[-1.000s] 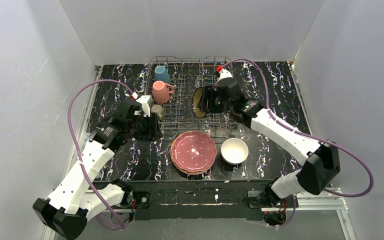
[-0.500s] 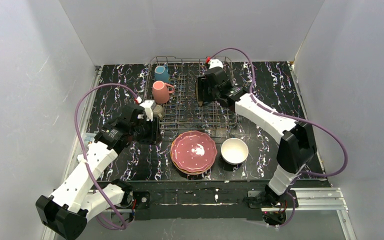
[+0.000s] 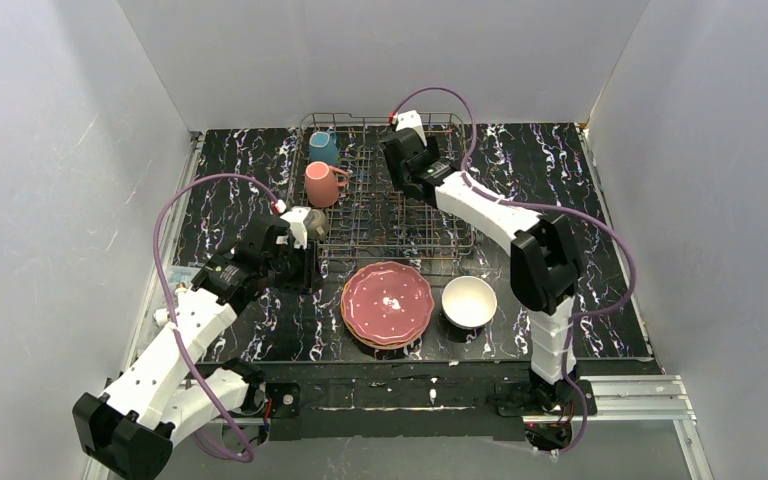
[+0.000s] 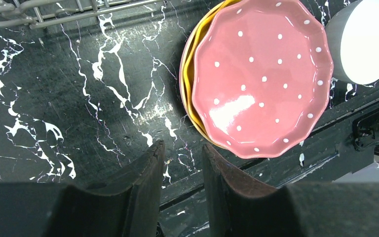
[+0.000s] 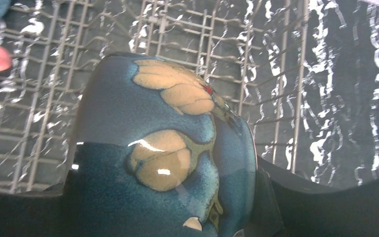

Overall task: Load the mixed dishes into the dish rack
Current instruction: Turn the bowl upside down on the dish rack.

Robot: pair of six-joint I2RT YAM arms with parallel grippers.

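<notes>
Top view: the rack (image 3: 385, 200) stands at the back of the bench (image 3: 240, 175). Three mugs show here: a teal mug (image 3: 323, 147) and a pink mug (image 3: 320, 184) at the rack's left side, and an olive mug (image 3: 313, 222) at its near-left corner, just beside the left wrist. In front of the rack lies one stack of plates with a pink plate (image 3: 387, 303) on top, and one white bowl (image 3: 469, 301) stands just to its right. The right tool (image 3: 400, 165) hangs over the back of the rack; what it holds is hard to make out here. The left tool (image 3: 295, 265) points down at the bench, left of the plates.

Left wrist view: the left tool's two fingers stand a narrow gap apart with nothing between them, above bare bench. A yellow plate (image 4: 190, 74) shows under the pink one, so at least two plates are in the stack. The white bowl sits at the top right and a strip of rack wire at the top left.

Right wrist view: this alone shows the right tool's load, one blue bowl (image 5: 163, 148) with tan leaf marks. It is gripped wide and held on edge over the rack wires. Edges of the pink and teal mugs show at the left.
</notes>
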